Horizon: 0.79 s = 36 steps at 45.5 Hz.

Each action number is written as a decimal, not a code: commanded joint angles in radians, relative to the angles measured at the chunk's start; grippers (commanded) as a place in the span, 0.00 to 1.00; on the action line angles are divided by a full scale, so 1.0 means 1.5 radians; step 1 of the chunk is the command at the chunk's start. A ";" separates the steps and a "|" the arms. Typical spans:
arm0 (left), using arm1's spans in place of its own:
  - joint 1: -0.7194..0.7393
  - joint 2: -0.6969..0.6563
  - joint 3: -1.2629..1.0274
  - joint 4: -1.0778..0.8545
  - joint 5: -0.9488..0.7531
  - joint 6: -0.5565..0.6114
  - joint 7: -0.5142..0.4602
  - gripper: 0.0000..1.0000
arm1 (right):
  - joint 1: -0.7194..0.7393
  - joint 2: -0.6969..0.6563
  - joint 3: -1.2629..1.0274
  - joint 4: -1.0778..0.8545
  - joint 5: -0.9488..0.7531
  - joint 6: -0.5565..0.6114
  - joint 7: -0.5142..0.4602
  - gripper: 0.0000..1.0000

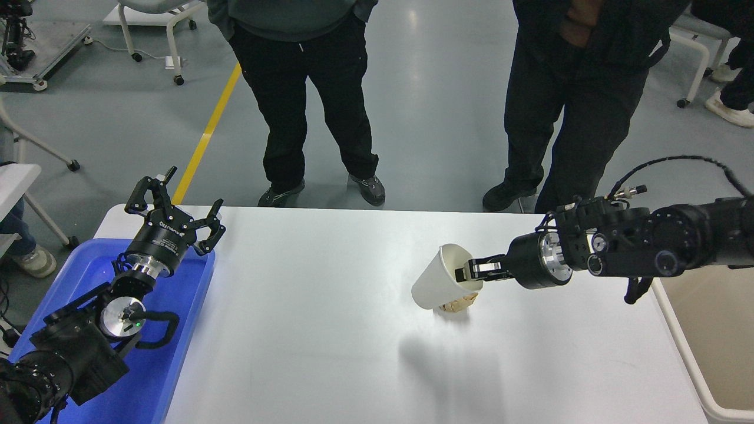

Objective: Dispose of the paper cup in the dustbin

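Head view: my right claw (469,272) pinches the paper cup (443,277) by its rim, one finger inside, holding it tilted and clear above the white bench (306,330), its shadow on the surface below. A crumpled brown paper ball (456,305) peeks out beneath it. The dustbin (701,383) stands at the bench's right end. My left claw (177,209) hangs spread over the blue tray (171,365).
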 commanded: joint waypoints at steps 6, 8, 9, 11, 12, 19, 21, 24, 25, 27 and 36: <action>0.000 0.000 -0.001 0.000 0.000 0.000 0.000 1.00 | 0.076 -0.147 0.084 0.010 0.001 0.129 0.003 0.00; 0.000 0.000 0.000 0.000 0.000 0.000 0.000 1.00 | 0.079 -0.161 0.094 0.008 0.001 0.142 0.003 0.00; 0.000 0.000 -0.001 0.000 0.000 0.000 0.000 1.00 | 0.081 -0.166 0.098 0.008 0.001 0.147 0.003 0.00; 0.000 0.000 -0.001 0.001 -0.001 0.000 0.000 1.00 | 0.082 -0.174 0.104 0.008 0.001 0.155 0.003 0.00; 0.000 0.000 0.000 0.000 0.000 0.000 0.000 1.00 | 0.082 -0.176 0.105 0.008 0.000 0.157 0.003 0.00; 0.000 0.000 -0.001 0.000 0.000 0.000 0.000 1.00 | 0.082 -0.184 0.105 0.006 0.001 0.157 0.003 0.00; 0.000 0.000 0.000 0.000 0.000 0.000 0.000 1.00 | 0.081 -0.184 0.106 0.003 0.002 0.157 0.003 0.00; 0.000 0.000 -0.001 0.000 -0.001 0.000 0.000 1.00 | 0.077 -0.186 0.106 -0.007 0.003 0.154 0.003 0.00; 0.000 0.000 -0.001 0.000 0.000 0.000 0.000 1.00 | 0.074 -0.187 0.106 -0.012 0.004 0.153 0.003 0.00; 0.000 0.000 0.000 0.001 0.000 0.000 0.000 1.00 | 0.069 -0.189 0.106 -0.029 0.008 0.151 0.003 0.00; 0.000 0.000 0.000 0.000 0.000 0.000 0.000 1.00 | 0.002 -0.190 0.106 -0.152 0.073 0.146 0.003 0.00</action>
